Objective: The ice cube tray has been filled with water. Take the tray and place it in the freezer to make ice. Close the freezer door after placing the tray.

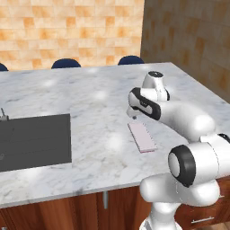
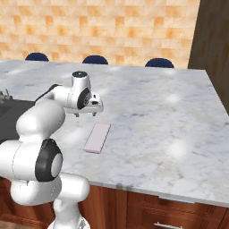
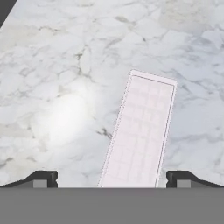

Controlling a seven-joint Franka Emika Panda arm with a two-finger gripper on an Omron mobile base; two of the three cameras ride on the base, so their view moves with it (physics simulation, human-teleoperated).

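Note:
The ice cube tray point(image 1: 142, 137) lies flat on the marble island counter point(image 1: 90, 103), pale pink-white on top with pink sides. It also shows in the right base view as the tray point(image 2: 97, 137) near the counter's front edge. My gripper point(image 2: 86, 113) hovers just above and behind the tray's far end, apart from it. In the hand view the tray point(image 3: 140, 131) runs up from between my two fingertips point(image 3: 41, 178), which stand wide apart; the gripper point(image 3: 111, 180) is open and empty. The freezer and its door are out of view.
A dark grey sink point(image 1: 33, 141) is set into the counter at the left, with a faucet base point(image 1: 4, 117) behind it. Blue stool tops point(image 1: 66, 63) line the far edge. Wooden cabinet drawers point(image 2: 170, 210) sit under the counter. A brown wall point(image 1: 193, 40) rises at the right.

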